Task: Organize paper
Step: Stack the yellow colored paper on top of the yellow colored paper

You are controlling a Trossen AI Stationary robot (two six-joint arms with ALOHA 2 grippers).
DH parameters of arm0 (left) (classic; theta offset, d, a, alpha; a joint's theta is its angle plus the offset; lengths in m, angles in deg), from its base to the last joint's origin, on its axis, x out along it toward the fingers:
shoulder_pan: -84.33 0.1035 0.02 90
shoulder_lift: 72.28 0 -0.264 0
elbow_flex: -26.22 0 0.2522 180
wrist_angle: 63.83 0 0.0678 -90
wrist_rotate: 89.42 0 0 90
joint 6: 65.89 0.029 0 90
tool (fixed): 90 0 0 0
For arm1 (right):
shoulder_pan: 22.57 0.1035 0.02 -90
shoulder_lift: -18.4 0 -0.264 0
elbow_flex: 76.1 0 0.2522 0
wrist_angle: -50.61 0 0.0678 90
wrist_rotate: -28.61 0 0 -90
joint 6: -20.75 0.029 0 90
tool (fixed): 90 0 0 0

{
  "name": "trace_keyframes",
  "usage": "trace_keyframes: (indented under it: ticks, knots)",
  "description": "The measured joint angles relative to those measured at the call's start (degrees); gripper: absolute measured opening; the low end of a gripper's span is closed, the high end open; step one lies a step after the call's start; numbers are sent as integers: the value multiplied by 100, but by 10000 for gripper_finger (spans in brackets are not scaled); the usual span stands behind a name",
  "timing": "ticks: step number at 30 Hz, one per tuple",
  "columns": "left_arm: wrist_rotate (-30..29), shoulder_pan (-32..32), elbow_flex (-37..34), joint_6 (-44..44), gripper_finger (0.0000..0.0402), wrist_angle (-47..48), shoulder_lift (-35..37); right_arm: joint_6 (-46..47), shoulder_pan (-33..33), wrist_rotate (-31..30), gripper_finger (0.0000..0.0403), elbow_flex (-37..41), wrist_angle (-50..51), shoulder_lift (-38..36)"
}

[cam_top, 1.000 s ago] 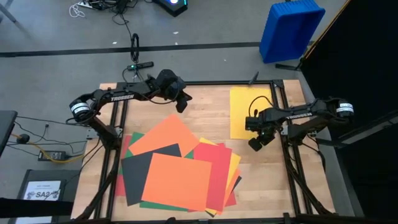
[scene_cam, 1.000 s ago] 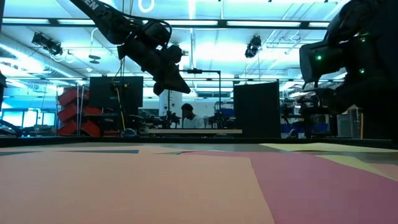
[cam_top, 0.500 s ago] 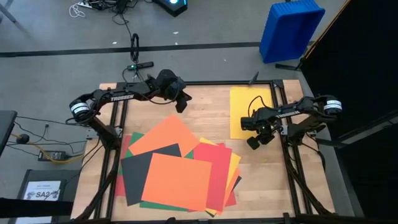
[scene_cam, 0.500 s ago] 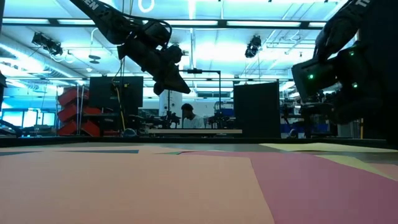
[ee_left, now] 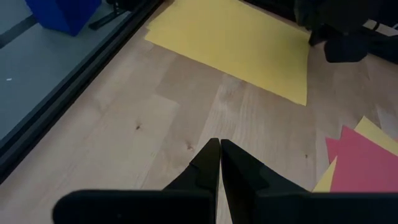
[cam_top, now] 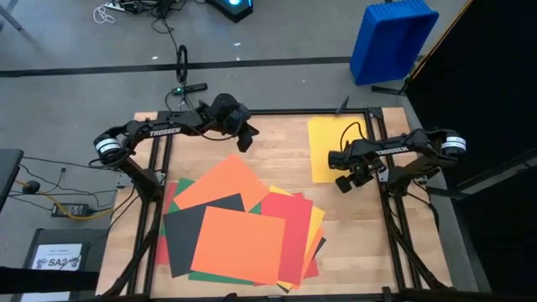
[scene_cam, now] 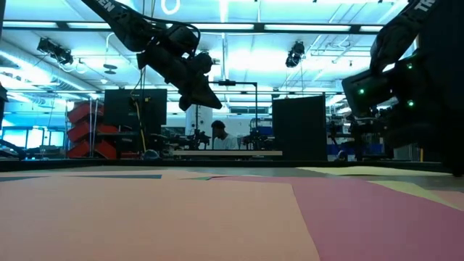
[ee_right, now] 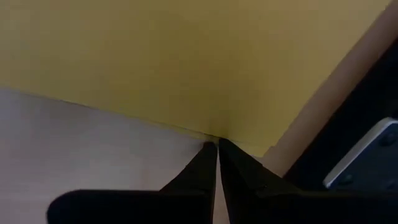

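The right tool (cam_top: pixel 342 186) is at the near edge of a stack of yellow sheets (cam_top: pixel 325 138) that lies alone at the far right part of the wooden desk (cam_top: pixel 277 155). In the right wrist view its two fingers (ee_right: pixel 211 163) are pressed together, w/ tips at the stack's edge near a corner; they hold nothing that I can see, and if they touch the paper I cannot tell.

The left tool (cam_top: pixel 244 143) hangs above the far left part of the desk, over bare wood. Its fingers (ee_left: pixel 214 163) are also closed together & empty.

The rest of the paper is a loose pile (cam_top: pixel 243 231) in the near-middle of the desk: orange, red, yellow, green & dark grey sheets, overlapping at diff. angles. The pile is apart from the stacked yellow sheets.

A blue bin (cam_top: pixel 390 38) stands on the floor beyond the desk's far right corner. A small white sheet marked SA2 (cam_top: pixel 57 257) lies on a black thing left of the desk.
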Motion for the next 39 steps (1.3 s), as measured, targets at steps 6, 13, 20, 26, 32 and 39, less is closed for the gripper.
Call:
trace_keyframes:
  ticks: [6,13,20,26,32,39]
  knots:
    - [0,0,0,-2,0,14,0,-212,-165,-28,0,-5,16,-2]
    - [0,0,0,-2,0,70,0,-135,23,94,0,-2,27,-142]
    - [0,0,0,-2,0,68,0,35,-3,24,0,-205,-519,-827]
    - [0,0,0,-2,0,-16,0,-505,-506,-156,0,-387,-1721,-867]
    - [-2,0,0,-66,0,-135,0,-1348,-1174,390,0,-463,-4352,50]
    - [-2,-2,0,-133,0,-155,0,-2218,-1810,475,0,-1622,-4556,1817]
